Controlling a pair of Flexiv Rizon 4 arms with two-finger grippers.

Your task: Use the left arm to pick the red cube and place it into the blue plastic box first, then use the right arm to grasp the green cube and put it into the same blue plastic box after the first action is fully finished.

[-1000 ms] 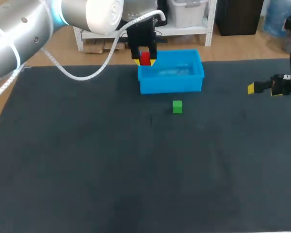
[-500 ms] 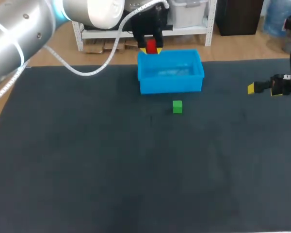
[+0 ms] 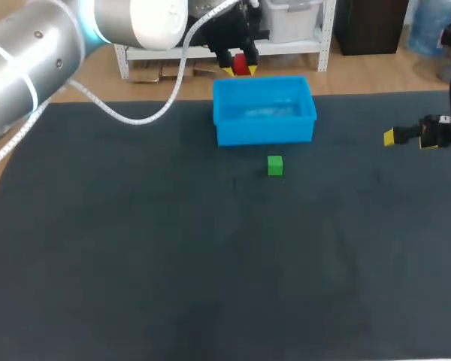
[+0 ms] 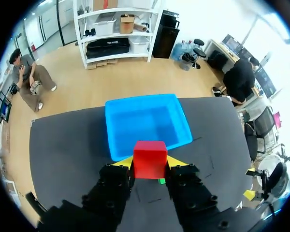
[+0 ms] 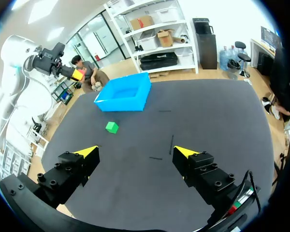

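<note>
**Red cube up in the left hand, green one waiting on the bench**

So here's where we are. Our left hand [image 4: 150,163] has the red cube [image 4: 150,158] pinched between its two yellow tips, one on each side. It's up in the air, touching neither the blue plastic box [image 4: 117,145] nor the bench [image 3: 135,248]. From the head view the cube shows just past the box's far rim, near its left corner. From the left wrist we look down along the fingers, and the box's open top and whole blue floor lie ahead of the cube.

The box stands close to the far edge of the bench, a little right of the middle. The green cube [image 3: 275,165] rests flat on the bench just in front of the box's near wall, apart from it.

Our right hand [image 5: 135,152] hangs near the bench's right edge with its fingers spread wide and nothing between them. It's well apart from the green cube and the box. A broad stretch of dark bench surface lies between that hand and the cube, crossed by a few short thin marks [image 5: 171,143]. The near half of the bench is open dark surface from the left edge to the right.
</note>
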